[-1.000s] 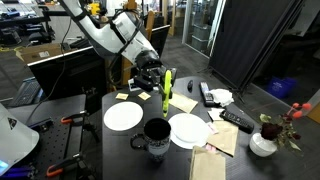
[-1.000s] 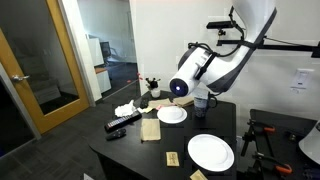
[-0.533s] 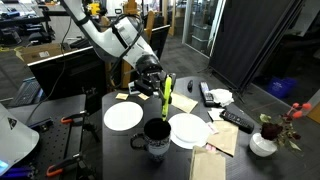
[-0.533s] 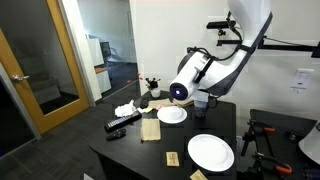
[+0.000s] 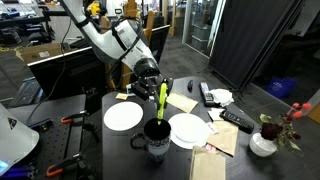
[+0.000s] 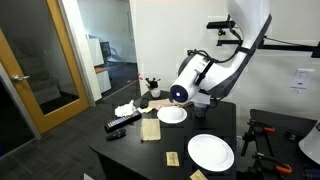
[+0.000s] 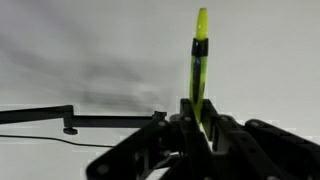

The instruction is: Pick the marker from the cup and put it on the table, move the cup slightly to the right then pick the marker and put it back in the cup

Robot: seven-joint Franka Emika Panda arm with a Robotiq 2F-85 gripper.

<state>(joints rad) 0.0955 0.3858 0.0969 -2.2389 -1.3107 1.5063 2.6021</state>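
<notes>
Now the marker [image 5: 162, 100], clamped in the pincer [image 5: 158, 90], sits lower and further left than a moment ago, its tip just over the cup [image 5: 157, 138] on the near counter [image 5: 118, 150]; reinsertion looks close.

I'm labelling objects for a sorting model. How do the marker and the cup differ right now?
Colour: the marker is bright yellow-green; the cup is near black. Shape: the marker is a thin stick; the cup is wide, with a side handle. State: the marker is clamped in the shut gripper over the cup's mouth, while the cup stands free on the table. Both are upright.
</notes>
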